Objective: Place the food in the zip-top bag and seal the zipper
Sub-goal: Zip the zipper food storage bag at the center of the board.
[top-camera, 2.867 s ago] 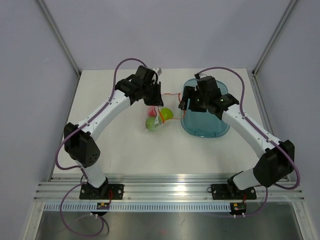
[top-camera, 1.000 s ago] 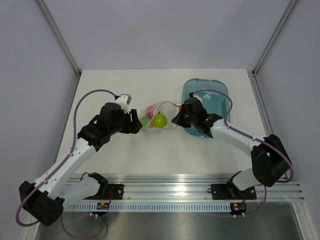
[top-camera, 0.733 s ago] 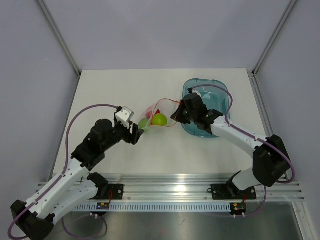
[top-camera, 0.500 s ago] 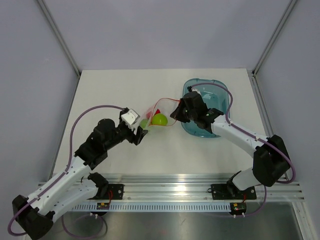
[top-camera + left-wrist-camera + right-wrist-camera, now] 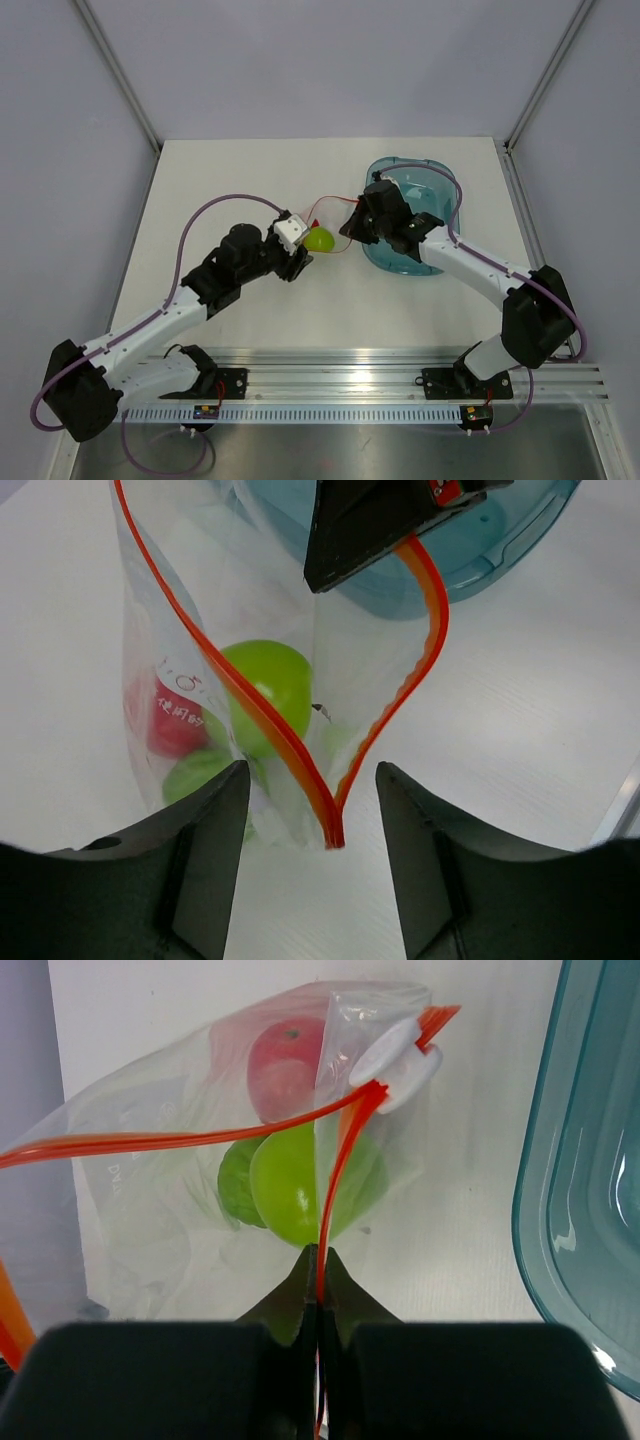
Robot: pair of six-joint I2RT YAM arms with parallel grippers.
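Fruits (image 5: 265, 695) all in the bag (image 5: 150, 610) on the table (image 5: 200, 180) beside the teal tray (image 5: 437, 195), zipper (image 5: 425, 630) gaping; R gripper (image 5: 316, 1255) clamped on one end, L gripper (image 5: 310, 775) wide open, empty, astride the other, so I'd pinch there & slide across, strip taut.

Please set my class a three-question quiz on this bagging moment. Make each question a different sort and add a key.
1. True or false: all three toy fruits lie inside the zip-top bag.
2. What is the right gripper shut on? A) the teal tray's rim B) the zipper C) one of the fruits
3. Fill in the blank: the left gripper is ____ (open or shut).
Key: 1 true; 2 B; 3 open.
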